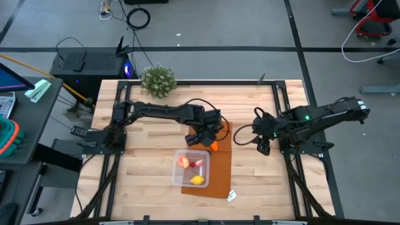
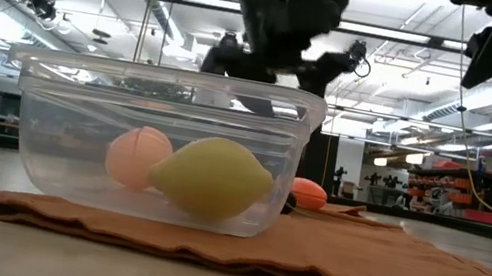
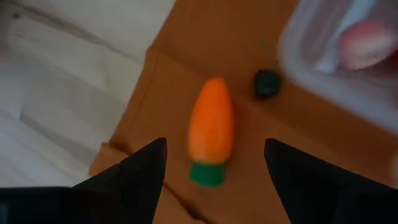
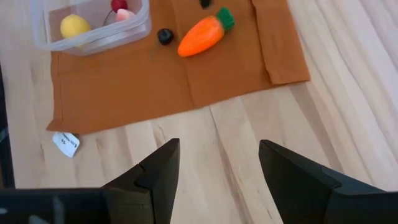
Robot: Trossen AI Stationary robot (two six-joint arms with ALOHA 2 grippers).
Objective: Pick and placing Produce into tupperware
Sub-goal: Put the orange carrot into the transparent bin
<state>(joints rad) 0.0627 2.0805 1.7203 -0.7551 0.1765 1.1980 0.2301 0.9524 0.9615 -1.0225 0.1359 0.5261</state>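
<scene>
- Hovering over the brown-orange mat (image 4: 174,81) on the wooden counter (image 1: 150,181): left claw (image 3: 214,163), fingers standing wide apart, gripping nothing.
- Lying on the mat directly between and just ahead of those fingers: carrot (image 3: 211,127), smooth bright orange, tapering to a rounded tip, stubby green top pointing back toward the claw.
- Sitting just beyond the carrot's tip, apart from it: small dark round piece (image 3: 267,83).
- Resting on the mat past the carrot, near the left claw: tupperware (image 2: 160,138), clear, shallow, rounded corners, walls see-through.
- Showing inside the tupperware: yellow lemon (image 2: 212,177) with pointed ends, apart from a pale pink-orange peach-like fruit (image 2: 135,155); also a small red piece (image 4: 119,5), seen from the right wrist.
- Waiting above bare counter off the mat's edge, well apart from the carrot: right claw (image 4: 217,168), fingers parted, holding nothing.
- Lying on the counter by the mat's corner: small white tag (image 4: 66,144).
- Standing at the counter's far edge: bushy green potted plant (image 1: 158,80).
</scene>
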